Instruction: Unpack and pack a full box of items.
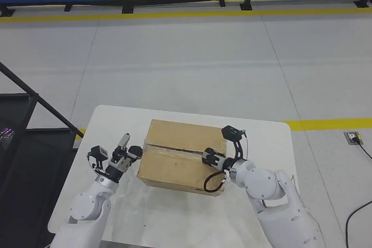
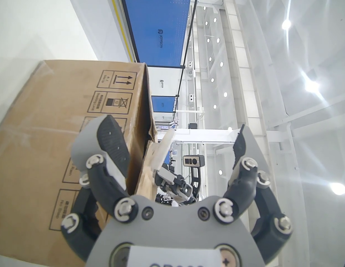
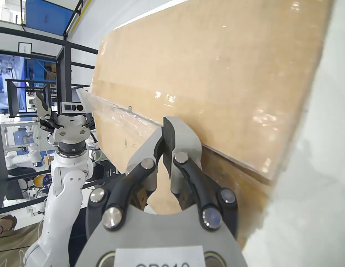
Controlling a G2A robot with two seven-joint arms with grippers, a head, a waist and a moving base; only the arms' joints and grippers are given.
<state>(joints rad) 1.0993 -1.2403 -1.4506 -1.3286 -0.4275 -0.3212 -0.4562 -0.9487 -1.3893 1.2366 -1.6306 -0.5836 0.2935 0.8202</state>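
Box [image 1: 180, 158] sits mid tabletop [image 1: 173, 217], flaps down and seam taped. R tool [image 3: 164, 134] is on top of the box, fingers pressed together on what looks like the clear tape [image 3: 119, 112], which is lifted along the seam. L tool [image 2: 175, 129] is spread wide at the box's end corner, one finger against the printed side and the other in free air.

Risks: tape could tear or slip out of the pinch if pulled too steeply. With L not bracing, the box may slide or tip toward R.
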